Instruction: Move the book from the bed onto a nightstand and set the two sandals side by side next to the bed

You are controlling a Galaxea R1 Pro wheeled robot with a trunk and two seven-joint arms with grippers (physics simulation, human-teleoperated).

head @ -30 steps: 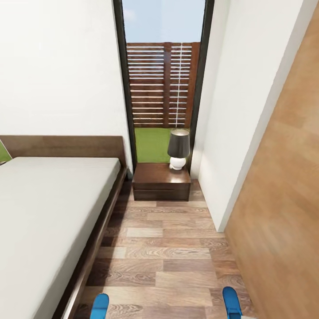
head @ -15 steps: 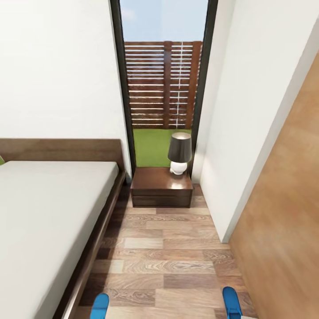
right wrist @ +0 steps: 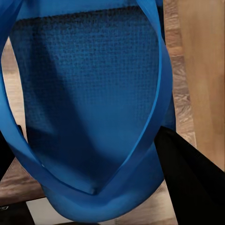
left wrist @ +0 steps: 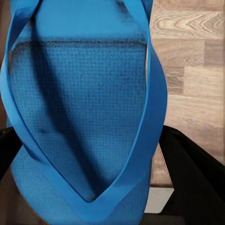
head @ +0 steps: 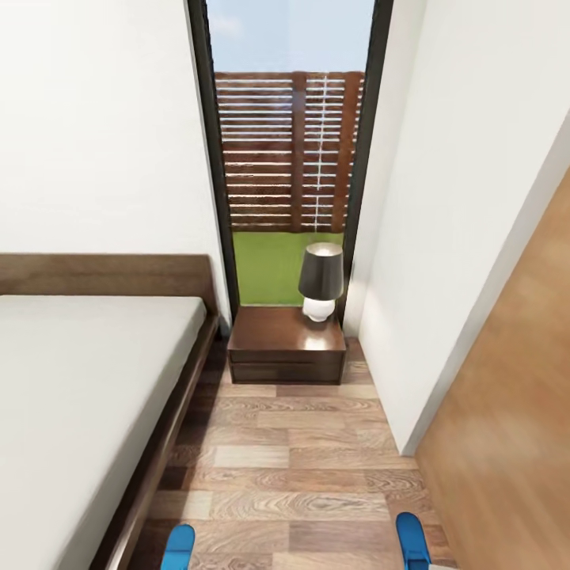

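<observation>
In the head view, the bed (head: 87,380) is taken as landmark: the nightstand (head: 286,344) stands just beside its headboard end, a lamp (head: 321,281) set on it, with the wood floor (head: 301,467) running alongside. Two blue tips are seen over that floor, the left sandal (head: 179,546) near the bed frame and the right sandal (head: 413,540) well apart from it.

In the left wrist view, the left gripper (left wrist: 93,187) is seen pinching the left sandal (left wrist: 79,117) at its sole edges.

In the right wrist view, the right gripper (right wrist: 89,187) is likewise clamped on the right sandal (right wrist: 89,98).

Both sandals are judged light, soft and bendable; a hold across the sole is advised. No book is made out.
</observation>
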